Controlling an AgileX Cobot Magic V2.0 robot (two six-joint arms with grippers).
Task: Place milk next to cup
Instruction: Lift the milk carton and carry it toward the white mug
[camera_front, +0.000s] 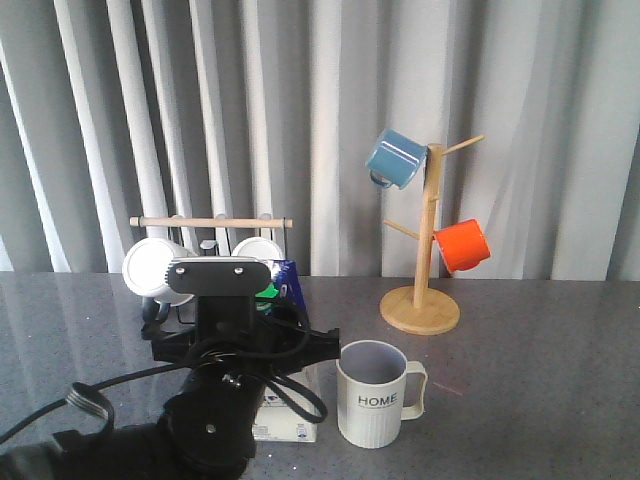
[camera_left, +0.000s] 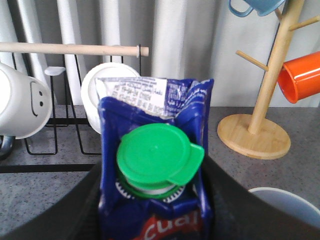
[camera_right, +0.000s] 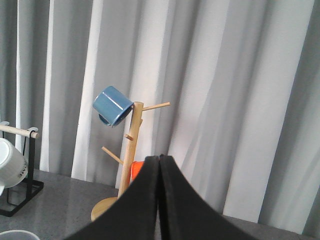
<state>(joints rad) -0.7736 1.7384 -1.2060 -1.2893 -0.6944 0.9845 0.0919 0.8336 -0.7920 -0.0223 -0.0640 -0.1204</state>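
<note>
Grey speckled surface (camera_front: 540, 380), pale pleated curtains behind. Left fingers (camera_left: 155, 220) clamped on both sides of milk (camera_left: 155, 165); green cap (camera_left: 157, 160) facing wrist camera. Right fingers (camera_right: 159, 200) pressed together, holding nothing, raised above surface. Milk upright, held above surface in front view, largely hidden by left arm, just beside cup (camera_front: 375, 395), on its left; contact not discernible. Cup handle turned right. Beyond: wooden mug tree (camera_front: 425, 250) carrying blue mug (camera_front: 395, 158) and orange mug (camera_front: 463, 245); black wire rack (camera_left: 50, 125) with white mugs (camera_front: 155, 268).
</note>
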